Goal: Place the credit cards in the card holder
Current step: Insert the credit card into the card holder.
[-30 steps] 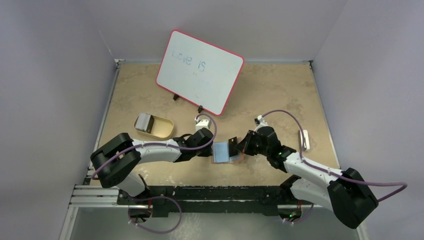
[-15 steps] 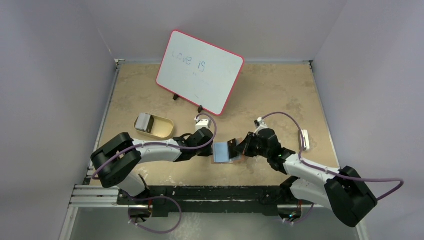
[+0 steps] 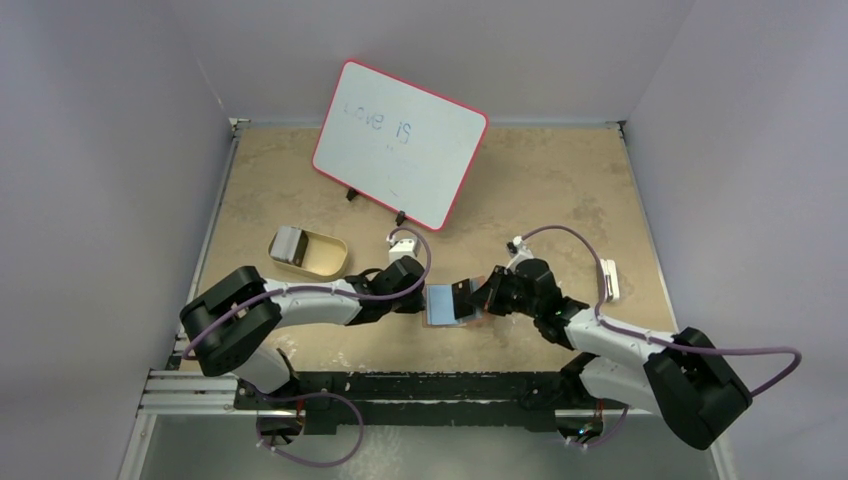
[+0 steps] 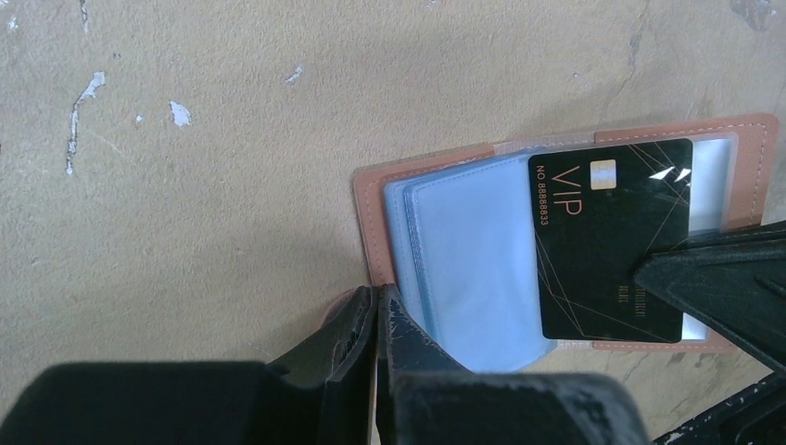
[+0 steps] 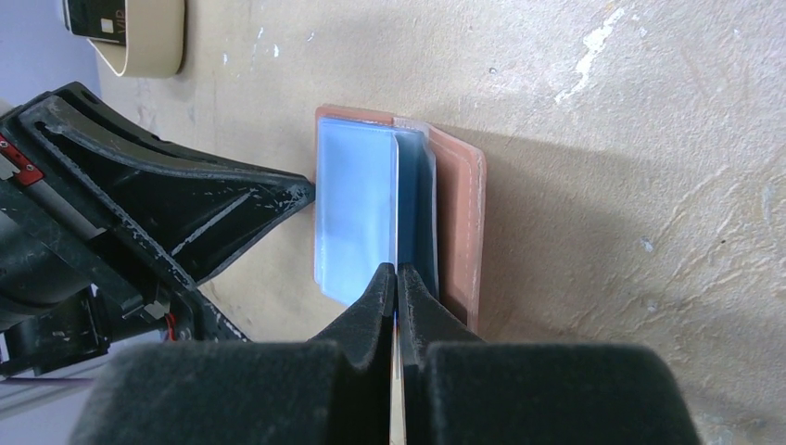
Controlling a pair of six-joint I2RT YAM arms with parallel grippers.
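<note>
An open brown card holder [image 4: 445,250] with pale blue sleeves lies flat on the tan desk [image 3: 560,190], between two robot arms. The right pincer [image 5: 397,273] is clamped on a black VIP credit card [image 4: 607,250], which stands among the sleeves over the holder's right half. The left pincer [image 4: 375,301] has its tips pressed together, touching the holder's left edge. Another card [image 3: 289,243] sits in a tan oval tray [image 3: 335,262], well to the left.

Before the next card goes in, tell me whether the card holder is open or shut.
Open: the card holder lies spread flat, pale blue sleeves facing up between its brown cover edges.
</note>
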